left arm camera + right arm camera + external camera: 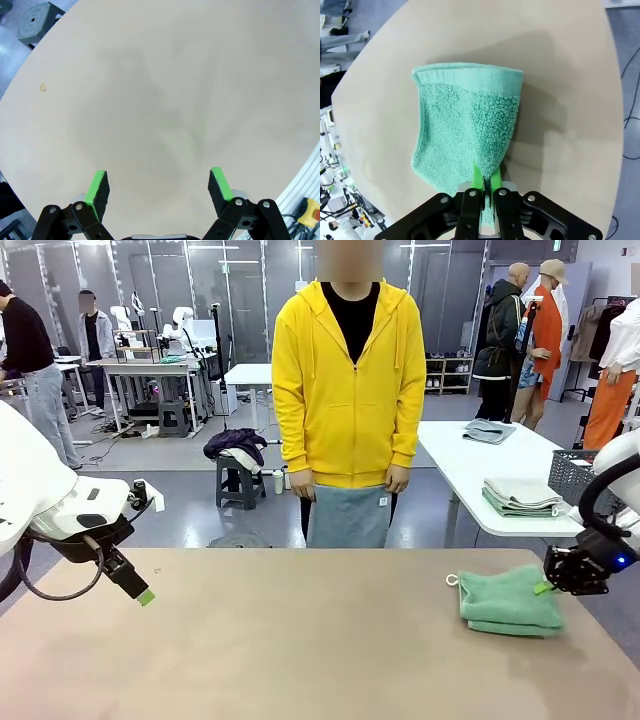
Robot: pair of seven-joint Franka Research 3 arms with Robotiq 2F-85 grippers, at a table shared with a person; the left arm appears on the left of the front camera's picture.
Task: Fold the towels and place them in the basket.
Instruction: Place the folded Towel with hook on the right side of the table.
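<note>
Folded mint green towel [508, 602] on the table [300, 650] at far right, right gripper [546, 586] pinching its right edge, left gripper [159, 187] jaws spread wide over bare tabletop at left, person [345, 390] holding grey-blue towel [347, 517] at far side.

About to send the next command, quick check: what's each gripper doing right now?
Left gripper: open, holding nothing, above the table.
Right gripper: shut on the edge of the mint green towel.
</note>
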